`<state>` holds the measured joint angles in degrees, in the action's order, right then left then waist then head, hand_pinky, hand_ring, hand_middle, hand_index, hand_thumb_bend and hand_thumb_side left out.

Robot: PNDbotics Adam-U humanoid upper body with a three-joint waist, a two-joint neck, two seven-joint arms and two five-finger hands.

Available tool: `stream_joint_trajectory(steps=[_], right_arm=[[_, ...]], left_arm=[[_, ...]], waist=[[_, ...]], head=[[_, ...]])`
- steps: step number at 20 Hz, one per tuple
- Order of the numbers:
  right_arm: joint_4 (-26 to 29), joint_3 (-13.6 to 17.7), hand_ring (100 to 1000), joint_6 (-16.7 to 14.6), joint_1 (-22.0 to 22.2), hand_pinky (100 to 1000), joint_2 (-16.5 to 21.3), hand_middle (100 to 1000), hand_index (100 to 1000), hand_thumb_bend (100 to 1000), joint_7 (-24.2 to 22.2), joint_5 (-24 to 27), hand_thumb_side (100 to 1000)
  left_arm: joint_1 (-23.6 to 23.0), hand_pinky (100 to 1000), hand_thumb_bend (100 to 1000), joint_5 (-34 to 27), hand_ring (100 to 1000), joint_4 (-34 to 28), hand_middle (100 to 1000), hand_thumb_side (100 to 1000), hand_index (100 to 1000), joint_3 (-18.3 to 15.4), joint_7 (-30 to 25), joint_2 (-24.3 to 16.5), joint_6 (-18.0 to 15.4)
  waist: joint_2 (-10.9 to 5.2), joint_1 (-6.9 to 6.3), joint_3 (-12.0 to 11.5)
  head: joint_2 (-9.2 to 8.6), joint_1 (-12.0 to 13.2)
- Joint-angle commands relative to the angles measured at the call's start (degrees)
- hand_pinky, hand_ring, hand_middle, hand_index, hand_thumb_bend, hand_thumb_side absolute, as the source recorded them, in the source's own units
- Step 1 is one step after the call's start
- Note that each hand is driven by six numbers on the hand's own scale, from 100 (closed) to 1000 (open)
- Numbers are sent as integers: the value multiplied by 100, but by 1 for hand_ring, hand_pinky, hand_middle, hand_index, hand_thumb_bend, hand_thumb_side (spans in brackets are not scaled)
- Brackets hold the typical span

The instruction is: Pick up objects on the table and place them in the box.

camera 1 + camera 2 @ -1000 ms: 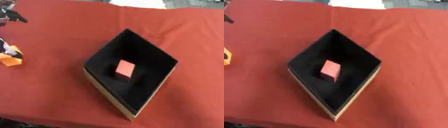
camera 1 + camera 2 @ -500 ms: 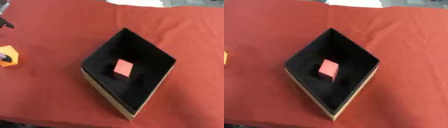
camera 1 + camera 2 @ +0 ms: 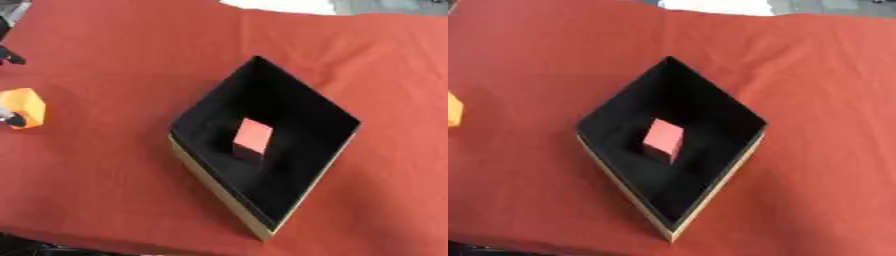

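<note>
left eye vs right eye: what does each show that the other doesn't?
Left eye only: the whole orange block near the left edge, with dark bits of the left hand beside and above it. Right eye only: nothing extra; the orange block is cut to a sliver at its left edge and no hand shows. Both: the black box on the red cloth with a pink block inside.

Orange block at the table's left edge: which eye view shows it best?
The left eye view. There the orange block shows whole on the red tablecloth, dark fingertips touching its lower left. The right eye view catches only a sliver at its left border.
</note>
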<state>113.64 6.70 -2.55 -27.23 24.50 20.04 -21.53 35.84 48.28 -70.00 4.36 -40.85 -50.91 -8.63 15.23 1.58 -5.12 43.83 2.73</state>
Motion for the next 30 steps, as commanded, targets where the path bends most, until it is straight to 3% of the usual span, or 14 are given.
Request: stream_joint_trajectory(steps=[1, 7, 17, 19, 21, 26, 30], right_arm=[[95, 35, 700, 8, -74, 817, 143, 643, 813, 100, -3, 33, 683], [95, 35, 700, 8, -72, 817, 134, 642, 813, 100, -1, 55, 683], [95, 31, 699, 14, -82, 817, 119, 641, 814, 100, -2, 84, 684], [95, 33, 699, 16, -84, 817, 119, 641, 814, 100, -1, 88, 684], [95, 36, 699, 20, -80, 817, 122, 640, 814, 100, 1, 93, 685], [95, 39, 698, 33, -56, 818, 120, 639, 814, 100, 5, 114, 687], [95, 44, 698, 40, -39, 818, 125, 639, 814, 100, 9, 122, 687]], left_arm=[[122, 818, 801, 102, 895, 111, 891, 453, 955, -111, 102, -124, 24], [232, 807, 812, 282, 891, 481, 880, 436, 946, -73, 176, -14, -12], [342, 723, 818, 556, 817, 878, 767, 435, 865, 46, 149, 139, -185], [351, 700, 800, 587, 794, 918, 738, 424, 843, 53, 181, 158, -211], [356, 625, 736, 569, 710, 919, 625, 373, 764, 48, 259, 168, -239], [343, 563, 612, 391, 643, 817, 568, 294, 713, 47, 389, 153, -250], [299, 552, 563, 190, 634, 570, 567, 288, 713, 27, 339, 104, -194]], waist=[[-84, -19, -4], [-69, -8, 19], [-43, 21, 38], [-39, 27, 42], [-33, 32, 42], [-26, 30, 6], [-28, 22, -8]], head=[[29, 71], [29, 74], [29, 44], [29, 21], [29, 6], [29, -33], [29, -64]])
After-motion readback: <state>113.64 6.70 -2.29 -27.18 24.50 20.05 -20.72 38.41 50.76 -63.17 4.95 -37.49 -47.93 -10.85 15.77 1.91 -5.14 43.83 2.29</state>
